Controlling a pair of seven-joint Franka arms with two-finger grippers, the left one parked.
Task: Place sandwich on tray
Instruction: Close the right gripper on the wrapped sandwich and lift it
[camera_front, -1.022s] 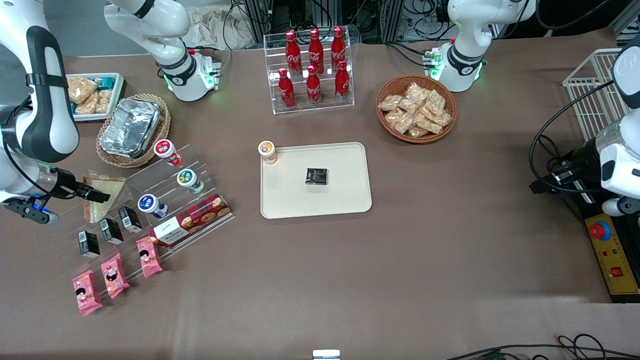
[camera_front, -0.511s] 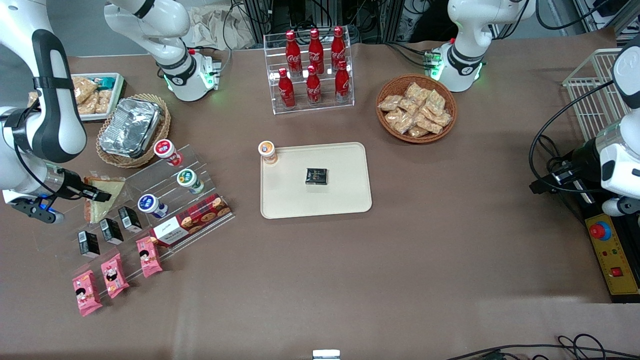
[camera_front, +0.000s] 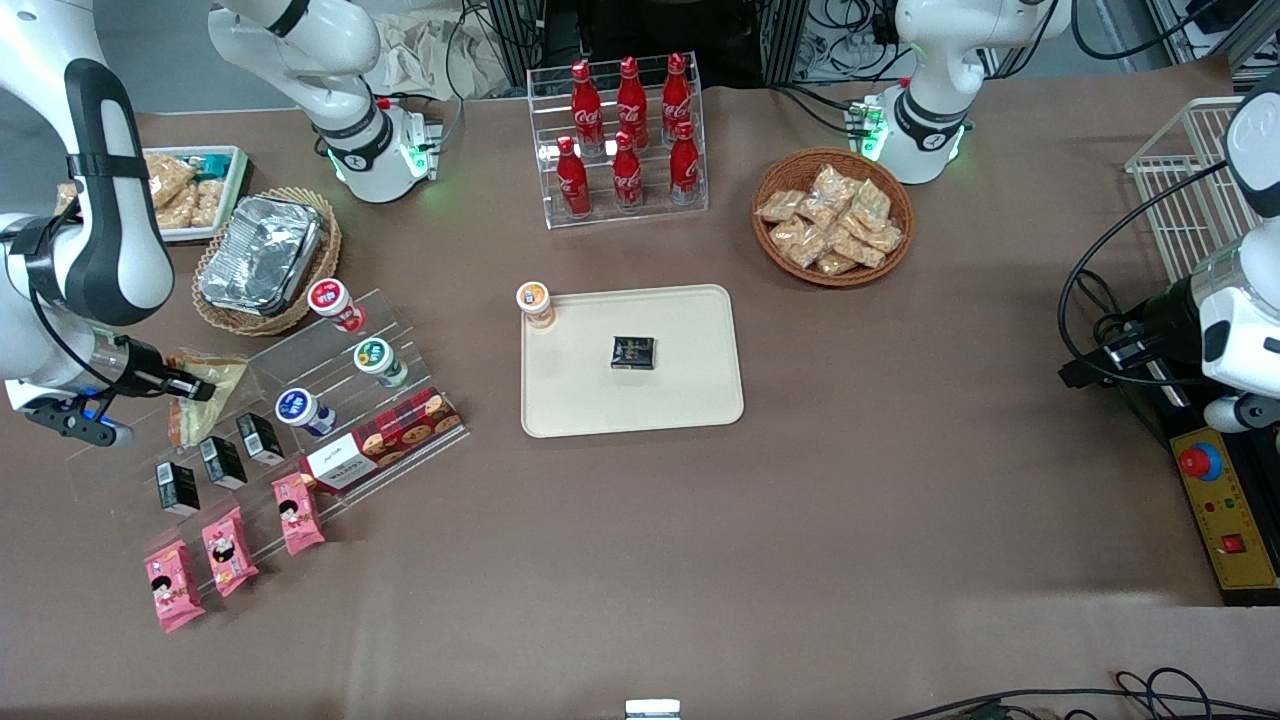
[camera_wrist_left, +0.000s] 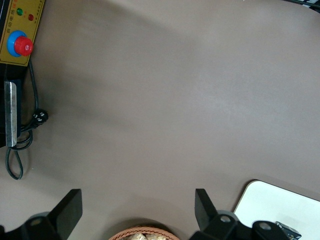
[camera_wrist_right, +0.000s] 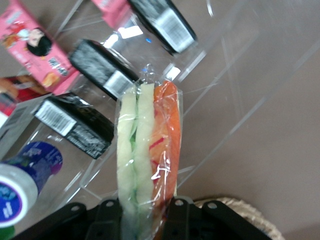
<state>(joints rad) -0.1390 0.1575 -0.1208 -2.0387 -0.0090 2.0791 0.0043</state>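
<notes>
The sandwich (camera_front: 212, 392), a wedge in clear wrap with pale bread and orange and green filling, stands on its edge on the clear acrylic step shelf (camera_front: 300, 400) at the working arm's end of the table. My gripper (camera_front: 190, 386) is shut on it. In the right wrist view the sandwich (camera_wrist_right: 147, 140) sits between the two black fingers (camera_wrist_right: 110, 216) of the gripper (camera_wrist_right: 145, 214). The cream-beige tray (camera_front: 680, 400) lies in the middle of the table, well apart from the sandwich. It holds a small black packet (camera_front: 633, 352).
An orange-lidded cup (camera_front: 535, 303) stands at the tray's corner. The shelf also holds lidded cups (camera_front: 372, 360), black boxes (camera_front: 220, 462), a tartan biscuit box (camera_front: 385, 438) and pink packets (camera_front: 228, 550). A foil container in a wicker basket (camera_front: 262, 258) lies farther from the camera.
My gripper has moved slightly down toward the table. The sandwich still stands on its edge on the shelf.
</notes>
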